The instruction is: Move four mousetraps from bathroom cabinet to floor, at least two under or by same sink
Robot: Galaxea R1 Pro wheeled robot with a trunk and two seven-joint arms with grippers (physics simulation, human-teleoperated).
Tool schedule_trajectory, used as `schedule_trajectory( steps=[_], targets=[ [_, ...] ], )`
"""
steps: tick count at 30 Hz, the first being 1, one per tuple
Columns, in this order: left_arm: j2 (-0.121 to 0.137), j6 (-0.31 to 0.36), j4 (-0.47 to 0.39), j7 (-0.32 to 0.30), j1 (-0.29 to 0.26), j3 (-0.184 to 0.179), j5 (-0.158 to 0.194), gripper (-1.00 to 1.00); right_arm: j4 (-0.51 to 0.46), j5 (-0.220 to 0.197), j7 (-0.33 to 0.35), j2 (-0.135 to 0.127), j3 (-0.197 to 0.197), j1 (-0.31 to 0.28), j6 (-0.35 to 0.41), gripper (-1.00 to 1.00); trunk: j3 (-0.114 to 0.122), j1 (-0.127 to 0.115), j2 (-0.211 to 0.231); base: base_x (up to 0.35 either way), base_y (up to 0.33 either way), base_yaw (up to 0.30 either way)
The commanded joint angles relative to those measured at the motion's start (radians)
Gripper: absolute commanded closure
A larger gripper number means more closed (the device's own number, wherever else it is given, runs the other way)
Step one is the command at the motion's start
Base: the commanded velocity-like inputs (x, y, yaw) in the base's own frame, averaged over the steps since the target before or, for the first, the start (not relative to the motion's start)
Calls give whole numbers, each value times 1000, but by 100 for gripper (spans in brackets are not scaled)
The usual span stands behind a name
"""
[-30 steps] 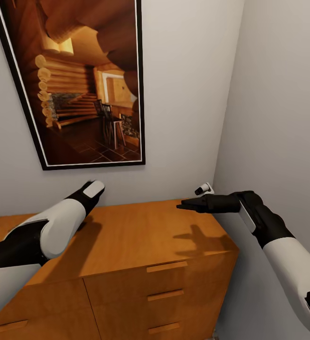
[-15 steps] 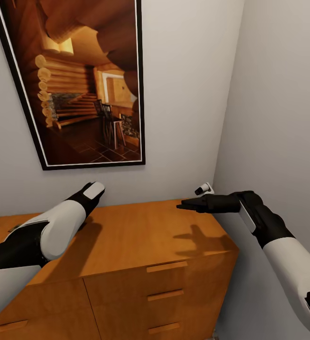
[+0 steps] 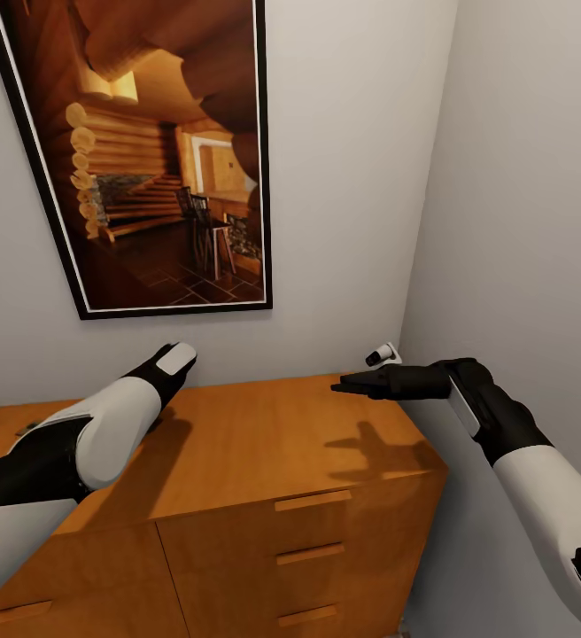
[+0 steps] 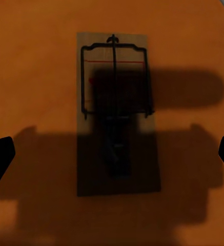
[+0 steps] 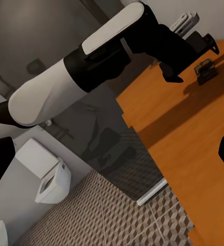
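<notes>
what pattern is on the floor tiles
A brown, beige and white cube pattern on the floor, best seen in the right wrist view.

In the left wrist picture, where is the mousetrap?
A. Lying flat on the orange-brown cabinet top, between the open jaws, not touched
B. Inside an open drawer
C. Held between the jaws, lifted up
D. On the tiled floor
A: the mousetrap lies flat on the cabinet top, with the left gripper jaws wide apart at either side, clear of it.

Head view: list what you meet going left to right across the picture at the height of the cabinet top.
left arm → bare cabinet top → right gripper → right forearm
</notes>
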Motion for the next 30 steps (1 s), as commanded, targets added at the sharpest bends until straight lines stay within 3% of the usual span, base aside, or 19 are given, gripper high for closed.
schedule_trajectory(
  steps=[1,30],
  targets=[
    [-1,6,-2,4,1,7,-6,-100,0,-4,2,-1,3,-1,10,-100,-1,0,-1,0,0,0],
    [-1,6,-1,4,20,7,-7,-100,-1,-5,2,-1,3,0,10,-100,-1,0,-1,0,0,0]
  ],
)
